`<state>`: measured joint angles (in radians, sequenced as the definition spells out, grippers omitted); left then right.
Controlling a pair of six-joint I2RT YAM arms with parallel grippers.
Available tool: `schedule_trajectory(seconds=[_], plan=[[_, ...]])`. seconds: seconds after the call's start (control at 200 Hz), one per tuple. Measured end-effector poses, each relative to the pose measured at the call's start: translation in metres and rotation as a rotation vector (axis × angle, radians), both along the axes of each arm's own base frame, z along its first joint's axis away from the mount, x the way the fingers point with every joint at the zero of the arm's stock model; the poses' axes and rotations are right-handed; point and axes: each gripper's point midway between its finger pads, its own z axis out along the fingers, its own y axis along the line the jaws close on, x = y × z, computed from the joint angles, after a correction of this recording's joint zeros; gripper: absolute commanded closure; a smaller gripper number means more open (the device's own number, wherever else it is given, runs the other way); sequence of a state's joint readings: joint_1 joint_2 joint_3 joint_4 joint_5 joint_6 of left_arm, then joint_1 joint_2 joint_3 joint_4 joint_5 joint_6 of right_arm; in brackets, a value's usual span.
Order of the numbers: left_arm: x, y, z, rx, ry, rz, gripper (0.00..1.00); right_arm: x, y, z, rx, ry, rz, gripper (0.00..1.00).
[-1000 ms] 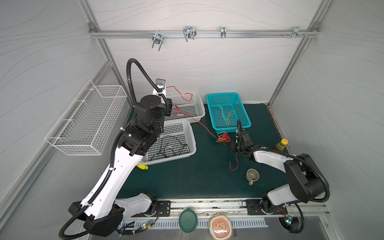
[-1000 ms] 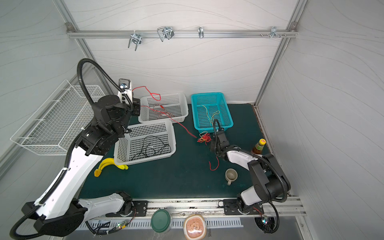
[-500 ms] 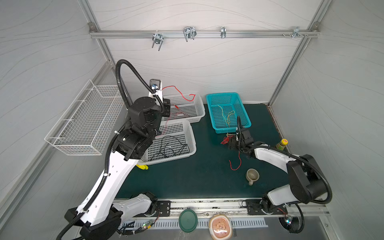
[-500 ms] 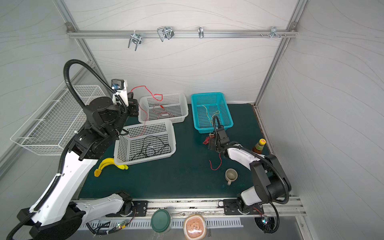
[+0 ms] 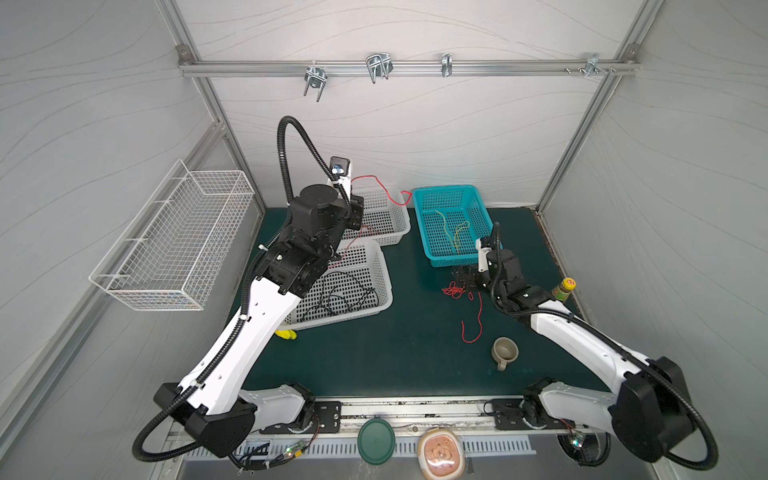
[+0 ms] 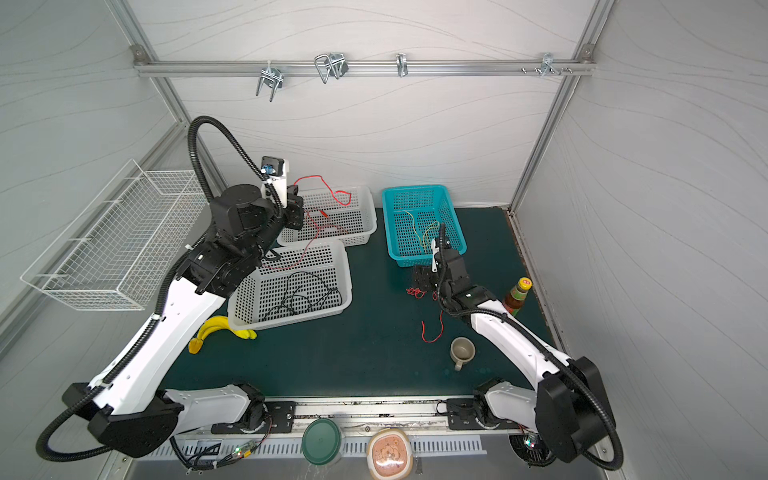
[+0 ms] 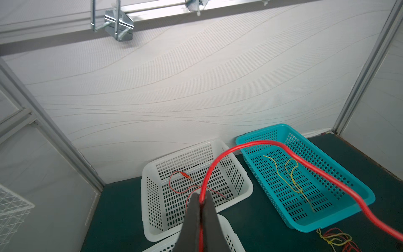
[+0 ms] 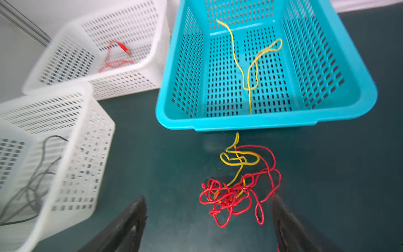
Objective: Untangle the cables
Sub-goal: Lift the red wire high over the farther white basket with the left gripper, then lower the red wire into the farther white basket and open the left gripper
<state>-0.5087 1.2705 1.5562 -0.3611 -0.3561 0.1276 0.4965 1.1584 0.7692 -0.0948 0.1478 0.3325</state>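
Three baskets take up the back of the bench (image 5: 395, 353). A near white basket (image 5: 384, 291) toward the left edge holds black cables (image 5: 340, 297). A far white basket (image 5: 401, 224) at the back edge has a red clip lead (image 7: 185, 175) in it. A teal basket (image 5: 453, 261) beside it, also at the back edge, holds yellow wires (image 5: 451, 232).

Far smaller is what is left to sort: a tangle (image 8: 231, 192) of red and yellow cable on the bare bench, just in front of the teal basket's front rim. One red tail (image 5: 478, 320) trails from it toward the front edge. The right gripper (image 8: 208, 197) hangs low over the tangle with its jaws spread wide, gripping nothing as far as we can tell. The left gripper (image 7: 201, 196), raised above the far white basket, is pinched tight on a red cable (image 7: 272, 143). That cable arcs up and away from the jaws (we cannot trace where its free end lies).

We judge these wires to be very light, limp and thin. They will sag, drag their neighbours along, and could slip out of flat pads. So we would take one strand at an outer loop or at the loose tail, clear of the knotted middle. We would pinch it squarely and draw it out slowly, with the other arm free to pin the knot.
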Motion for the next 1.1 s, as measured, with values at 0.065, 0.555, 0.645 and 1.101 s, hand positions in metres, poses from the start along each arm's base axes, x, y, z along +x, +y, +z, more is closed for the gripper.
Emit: schedule_trajectory(seconds=[0.065,0.555,0.645,1.101], plan=[[0.009,-0.008,-0.002,0.003,0.004,-0.017,1.0,-0.002,0.0,0.008,0.015,-0.02,0.005,0.12],[0.077,-0.046,0.039,0.071,-0.171,-0.063,1.0,-0.015,0.007,-0.003,0.042,0.009,0.038,0.12],[0.095,-0.045,0.036,0.081,-0.18,-0.054,1.0,-0.016,0.008,-0.003,0.043,0.009,0.04,0.11],[0.191,-0.01,-0.024,0.045,-0.108,0.031,1.0,-0.018,0.015,-0.016,0.023,0.044,0.022,0.11]])
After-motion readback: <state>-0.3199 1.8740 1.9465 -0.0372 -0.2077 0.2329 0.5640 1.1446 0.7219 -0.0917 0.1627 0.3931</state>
